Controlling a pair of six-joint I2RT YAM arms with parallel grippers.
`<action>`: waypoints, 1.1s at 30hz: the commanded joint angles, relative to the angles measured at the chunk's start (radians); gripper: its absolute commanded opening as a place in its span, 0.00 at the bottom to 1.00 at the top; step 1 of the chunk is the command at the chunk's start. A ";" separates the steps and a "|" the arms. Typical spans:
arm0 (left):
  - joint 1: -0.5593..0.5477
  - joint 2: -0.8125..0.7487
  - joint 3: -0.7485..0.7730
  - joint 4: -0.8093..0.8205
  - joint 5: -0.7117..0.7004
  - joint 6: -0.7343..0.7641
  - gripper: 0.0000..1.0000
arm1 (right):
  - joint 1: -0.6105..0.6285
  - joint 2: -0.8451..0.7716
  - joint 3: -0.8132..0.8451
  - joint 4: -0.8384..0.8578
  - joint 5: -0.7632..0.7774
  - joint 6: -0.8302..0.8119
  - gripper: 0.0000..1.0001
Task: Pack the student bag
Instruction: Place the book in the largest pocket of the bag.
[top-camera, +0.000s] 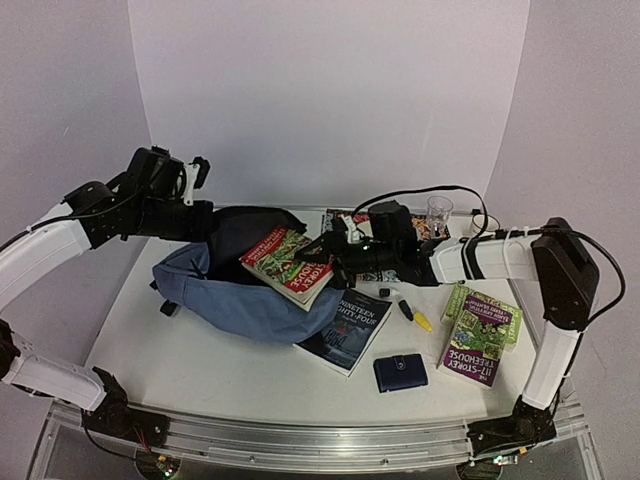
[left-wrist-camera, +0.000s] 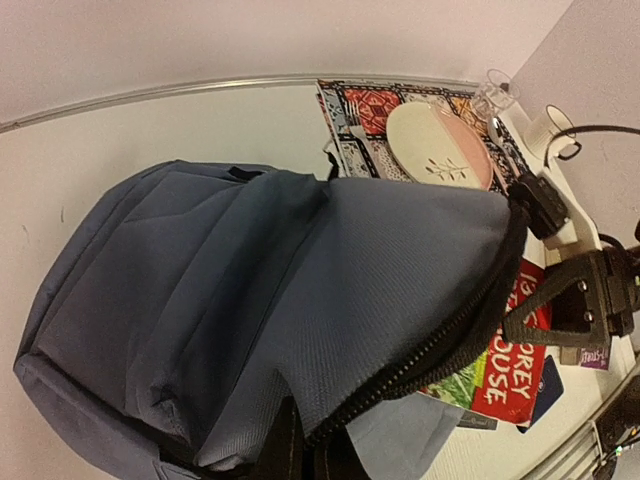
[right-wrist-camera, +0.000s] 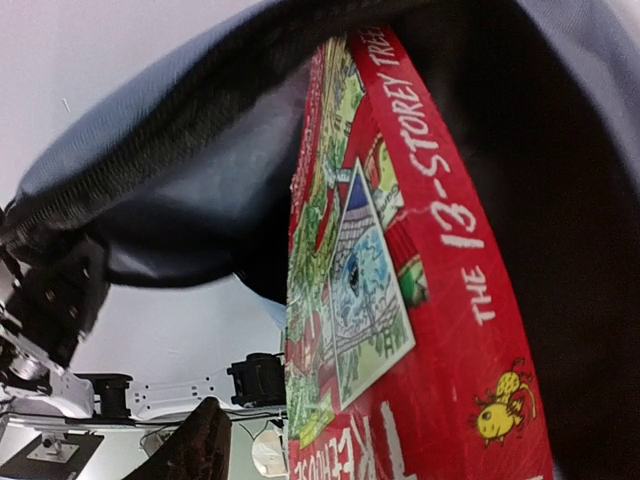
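Observation:
The student bag (top-camera: 235, 300), a slate-blue backpack, lies on its side at centre left with its mouth facing right. My left gripper (top-camera: 207, 222) is shut on the bag's upper flap by the black zip and holds the mouth open; the flap fills the left wrist view (left-wrist-camera: 300, 270). My right gripper (top-camera: 336, 252) is shut on a red "13-Storey Treehouse" book (top-camera: 288, 264), tilted and partly inside the bag's mouth. In the right wrist view the book (right-wrist-camera: 420, 300) stands on edge under the dark flap (right-wrist-camera: 180, 180), with one finger (right-wrist-camera: 195, 448) showing.
A dark blue book (top-camera: 347, 328) lies partly under the bag. A small navy wallet (top-camera: 400, 372), a yellow marker (top-camera: 421, 320) and purple books (top-camera: 479, 335) lie at the right. A glass (top-camera: 438, 211) and a patterned placemat with a plate (left-wrist-camera: 435, 140) are at the back.

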 joint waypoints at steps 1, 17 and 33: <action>0.001 -0.051 -0.051 0.136 0.111 0.021 0.00 | 0.009 0.065 0.111 0.113 -0.017 0.074 0.00; 0.001 -0.275 -0.305 0.374 0.104 -0.092 0.00 | 0.098 0.299 0.264 0.012 -0.054 -0.028 0.00; 0.001 -0.281 -0.355 0.357 0.398 -0.116 0.00 | 0.102 0.530 0.609 0.009 -0.046 -0.042 0.00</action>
